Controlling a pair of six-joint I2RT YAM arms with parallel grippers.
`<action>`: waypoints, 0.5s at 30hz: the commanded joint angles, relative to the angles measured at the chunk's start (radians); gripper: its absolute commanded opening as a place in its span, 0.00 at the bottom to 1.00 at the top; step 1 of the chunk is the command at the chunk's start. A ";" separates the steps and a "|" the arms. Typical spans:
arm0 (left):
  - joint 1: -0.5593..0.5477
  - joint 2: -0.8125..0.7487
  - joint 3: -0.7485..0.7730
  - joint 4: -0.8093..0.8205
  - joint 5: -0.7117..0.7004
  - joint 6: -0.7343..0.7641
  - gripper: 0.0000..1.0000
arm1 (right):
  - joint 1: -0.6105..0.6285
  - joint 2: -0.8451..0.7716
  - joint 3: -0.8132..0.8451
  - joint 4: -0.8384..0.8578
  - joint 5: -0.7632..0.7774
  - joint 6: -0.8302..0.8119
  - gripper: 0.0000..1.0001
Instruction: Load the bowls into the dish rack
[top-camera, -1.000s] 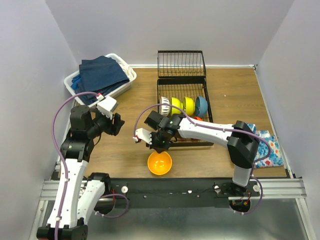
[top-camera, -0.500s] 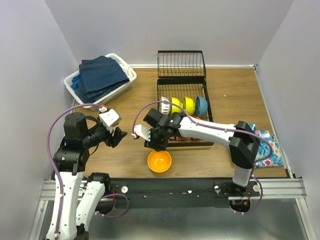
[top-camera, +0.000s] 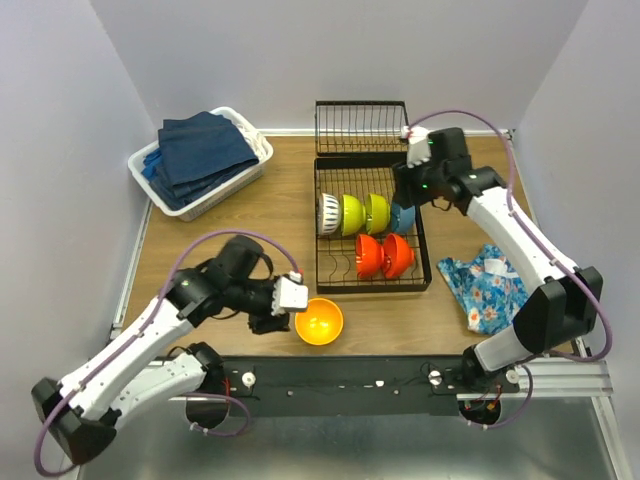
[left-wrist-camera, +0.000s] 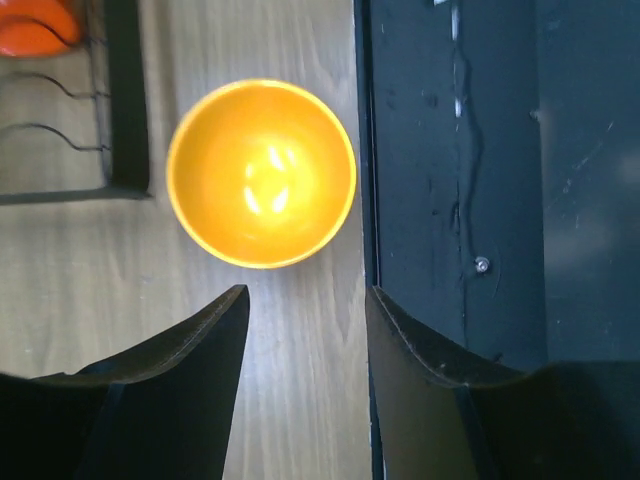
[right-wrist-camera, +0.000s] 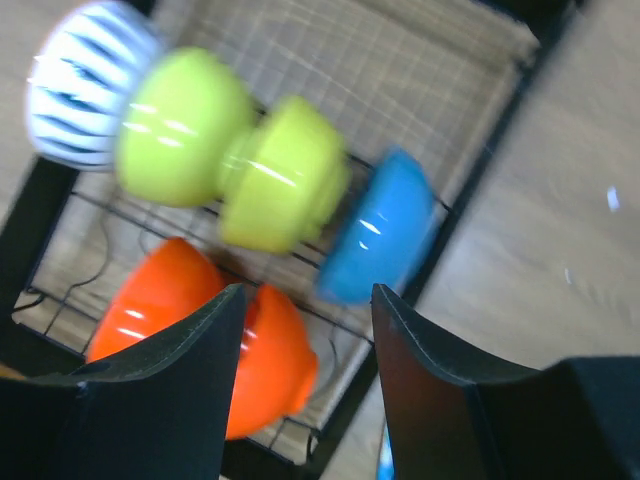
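Note:
An orange-yellow bowl (top-camera: 319, 321) (left-wrist-camera: 261, 172) sits upright on the table by the front edge, outside the dish rack (top-camera: 372, 283). My left gripper (top-camera: 281, 317) (left-wrist-camera: 306, 300) is just left of it, open, with only bare wood between its fingers. The rack holds a white ribbed bowl (top-camera: 328, 213) (right-wrist-camera: 90, 80), two lime bowls (top-camera: 350, 213) (top-camera: 376, 212), a blue bowl (top-camera: 403, 216) (right-wrist-camera: 380, 225) and two red-orange bowls (top-camera: 368, 255) (top-camera: 397, 255). My right gripper (top-camera: 411, 188) (right-wrist-camera: 305, 295) hovers open and empty over the rack's right side, above the blue bowl.
A white basket of navy towels (top-camera: 200, 160) stands at the back left. A floral blue cloth (top-camera: 487, 285) lies right of the rack. The rack's smaller wire section (top-camera: 362, 125) stands behind it. The black base rail (top-camera: 400, 375) (left-wrist-camera: 500, 200) runs right beside the orange-yellow bowl.
My right gripper opened, left the orange-yellow bowl and swung back right over the rack. My left arm swept from the left side down to that bowl.

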 joint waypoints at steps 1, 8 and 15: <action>-0.135 0.058 -0.083 0.199 -0.190 -0.102 0.58 | -0.128 -0.094 -0.075 0.022 -0.021 0.113 0.62; -0.318 0.115 -0.174 0.361 -0.303 -0.125 0.57 | -0.283 -0.213 -0.203 0.012 -0.073 0.149 0.62; -0.430 0.187 -0.217 0.423 -0.338 -0.139 0.52 | -0.387 -0.284 -0.291 0.015 -0.113 0.169 0.62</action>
